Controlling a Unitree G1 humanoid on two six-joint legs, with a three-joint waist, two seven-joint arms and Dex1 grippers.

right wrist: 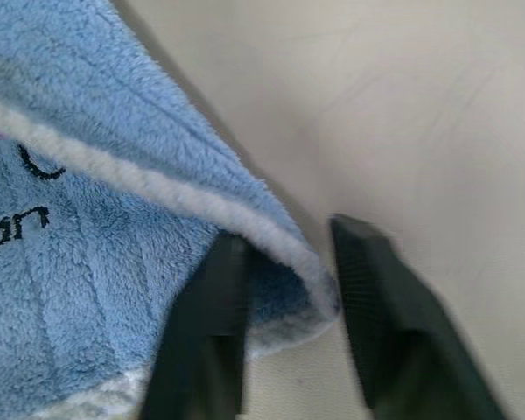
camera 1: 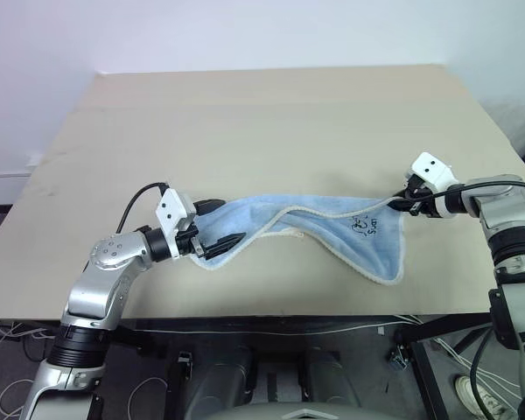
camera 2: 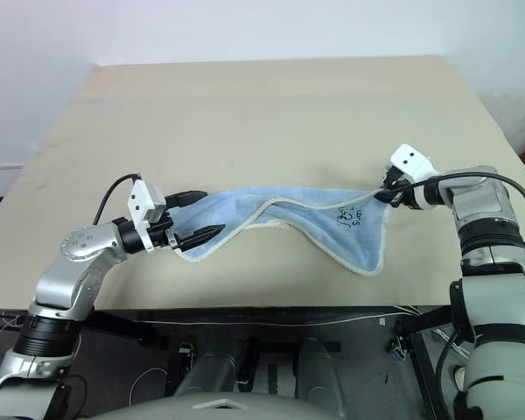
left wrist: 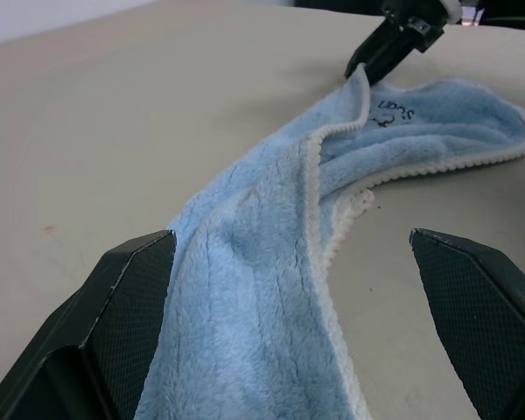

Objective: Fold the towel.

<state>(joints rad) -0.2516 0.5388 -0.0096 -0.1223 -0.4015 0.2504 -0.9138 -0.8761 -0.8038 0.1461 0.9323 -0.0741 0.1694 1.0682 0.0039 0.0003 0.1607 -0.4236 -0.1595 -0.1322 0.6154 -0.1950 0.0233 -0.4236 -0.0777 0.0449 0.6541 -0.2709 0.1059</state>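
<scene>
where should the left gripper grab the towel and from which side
Grip the towel's bunched left end, coming in level from the robot's left. That end already lies between the left gripper's open fingers, and the right gripper is at the opposite corner.

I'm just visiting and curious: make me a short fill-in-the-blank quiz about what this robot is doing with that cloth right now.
1. The towel on the table is light ____ in colour.
2. The right gripper is closing on the towel's ____.
3. The left gripper has its fingers wide ____ around the towel's other end.
4. The towel's stitched edging is ____.

Missing words: blue; corner; open; white
</scene>
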